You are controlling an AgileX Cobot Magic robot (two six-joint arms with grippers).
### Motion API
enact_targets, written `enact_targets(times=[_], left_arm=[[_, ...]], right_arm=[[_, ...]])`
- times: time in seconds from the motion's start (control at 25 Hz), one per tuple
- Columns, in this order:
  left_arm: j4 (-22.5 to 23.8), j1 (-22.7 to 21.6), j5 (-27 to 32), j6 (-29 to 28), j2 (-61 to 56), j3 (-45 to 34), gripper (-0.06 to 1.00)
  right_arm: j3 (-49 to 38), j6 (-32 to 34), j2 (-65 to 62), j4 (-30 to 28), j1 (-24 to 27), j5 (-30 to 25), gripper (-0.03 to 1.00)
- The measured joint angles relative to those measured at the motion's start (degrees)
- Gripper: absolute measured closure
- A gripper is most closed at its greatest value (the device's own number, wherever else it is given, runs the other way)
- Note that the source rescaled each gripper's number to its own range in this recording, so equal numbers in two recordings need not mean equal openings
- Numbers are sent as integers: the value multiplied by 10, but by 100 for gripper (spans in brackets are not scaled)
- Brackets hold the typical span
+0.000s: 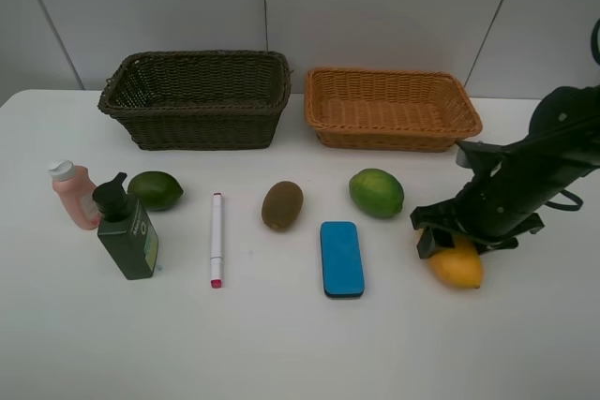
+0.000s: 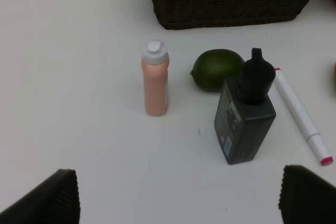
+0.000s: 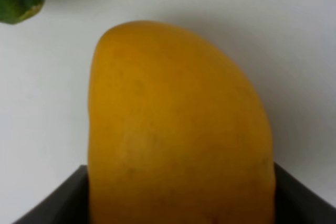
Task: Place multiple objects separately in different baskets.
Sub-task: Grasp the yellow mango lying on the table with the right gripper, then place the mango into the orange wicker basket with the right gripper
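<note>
From above: the right arm stretches in low from the right, and the right gripper [image 1: 452, 243] is down on the yellow mango [image 1: 457, 267], which lies on the white table [image 1: 300, 353] just right of the blue eraser block [image 1: 342, 259]. Kiwi [image 1: 282, 205] and lime [image 1: 376, 192] sit behind. The dark basket [image 1: 192, 114] and tan basket [image 1: 394, 138] stand side by side at the pale wall [image 1: 375, 7].

Left wrist: the left gripper [image 2: 176, 203] hangs spread wide, holding nothing, above the pink bottle [image 2: 156, 85], green fruit [image 2: 215, 69], pump bottle [image 2: 244, 116] and white marker [image 2: 302, 116].

Right wrist: the mango fills the view, with black fingers [image 3: 52, 203] pressed to both its flanks.
</note>
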State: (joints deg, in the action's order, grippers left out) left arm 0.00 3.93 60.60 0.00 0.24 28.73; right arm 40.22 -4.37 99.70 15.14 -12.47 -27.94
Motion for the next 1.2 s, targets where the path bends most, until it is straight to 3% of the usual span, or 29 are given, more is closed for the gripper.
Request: enact_targets(times=[0.56, 0.8, 1.2], left_arm=[[0, 0, 0, 0, 0, 0, -5], [0, 0, 0, 0, 0, 0, -5], [0, 0, 0, 0, 0, 0, -5]], right_arm=[[177, 0, -30, -28, 0, -149, 67], [267, 0, -28, -93, 0, -135, 67], [370, 0, 57, -196, 8, -36, 67]])
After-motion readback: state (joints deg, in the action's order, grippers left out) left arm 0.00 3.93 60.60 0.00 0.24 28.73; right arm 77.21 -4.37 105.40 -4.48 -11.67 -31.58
